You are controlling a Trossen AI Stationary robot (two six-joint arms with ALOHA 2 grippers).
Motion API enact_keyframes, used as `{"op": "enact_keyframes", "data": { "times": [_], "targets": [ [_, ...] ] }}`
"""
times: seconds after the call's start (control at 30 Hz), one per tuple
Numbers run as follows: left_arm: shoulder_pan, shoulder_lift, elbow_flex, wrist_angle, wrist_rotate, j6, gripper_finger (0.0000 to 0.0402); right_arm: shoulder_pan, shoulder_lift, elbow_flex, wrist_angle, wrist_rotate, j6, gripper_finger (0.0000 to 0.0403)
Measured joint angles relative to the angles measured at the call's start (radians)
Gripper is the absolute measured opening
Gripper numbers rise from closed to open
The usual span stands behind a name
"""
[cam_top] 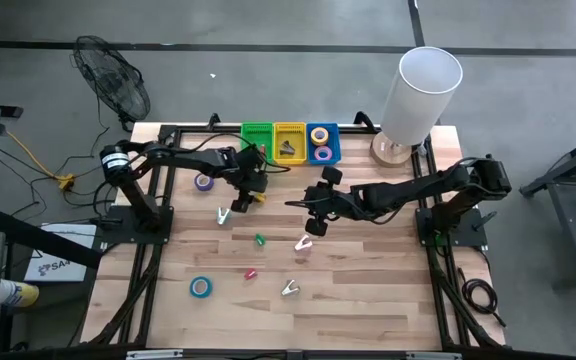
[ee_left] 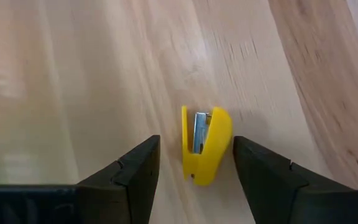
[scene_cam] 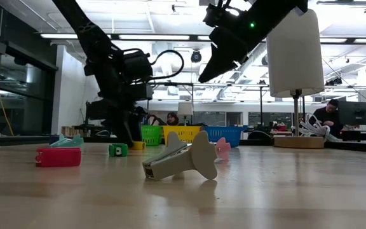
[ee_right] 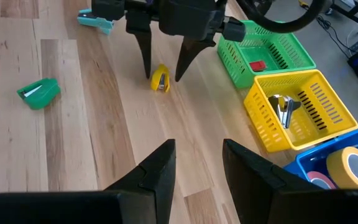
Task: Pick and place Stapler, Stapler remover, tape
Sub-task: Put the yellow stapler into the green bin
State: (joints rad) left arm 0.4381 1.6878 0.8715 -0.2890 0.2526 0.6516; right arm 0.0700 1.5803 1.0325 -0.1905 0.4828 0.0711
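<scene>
A small yellow stapler (ee_left: 207,146) lies on the wooden table in front of the green basket (cam_top: 257,135). My left gripper (cam_top: 252,190) points steeply down over it, open; its fingers stand on either side of the stapler (ee_right: 160,79) without touching it. My right gripper (ee_right: 197,155) hangs open above the table's middle (cam_top: 313,222) with nothing between its fingers. A purple tape roll (cam_top: 204,181) and a blue tape roll (cam_top: 200,287) lie flat on the table. Claw-shaped staple removers (cam_top: 303,243) (cam_top: 289,288) (cam_top: 224,215) lie scattered.
Green, yellow (ee_right: 291,106) and blue (cam_top: 322,143) baskets stand in a row at the far edge, holding a red stapler (ee_right: 258,65), a silver remover (ee_right: 283,111) and tape rolls (ee_right: 352,167). A green stapler (cam_top: 259,240) and a red stapler (cam_top: 251,272) lie loose. A white lamp (cam_top: 418,95) stands far right.
</scene>
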Motion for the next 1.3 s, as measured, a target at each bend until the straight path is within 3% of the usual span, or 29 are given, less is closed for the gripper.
{"op": "enact_keyframes", "data": {
  "times": [0.67,0.83,1.03,1.3],
  "targets": [
    [0.0,-0.001,0.0,-0.004,0.0,-0.026,0.0051,0.0,0.0,0.0,0.0,0.0,0.001,0.0124],
    [0.0,-0.001,0.001,-0.003,-0.015,-0.087,0.0052,0.0,0.0,0.0,0.0,-0.028,0.018,0.0124],
    [0.0,-0.011,0.004,-0.003,-0.121,-0.154,0.0058,0.0,0.0,0.0,0.0,-0.034,0.018,0.0124],
    [0.0,-0.022,0.084,-0.079,-0.187,-0.214,0.0059,0.0,0.0,0.0,0.0,-0.03,0.018,0.0124]
  ]
}}
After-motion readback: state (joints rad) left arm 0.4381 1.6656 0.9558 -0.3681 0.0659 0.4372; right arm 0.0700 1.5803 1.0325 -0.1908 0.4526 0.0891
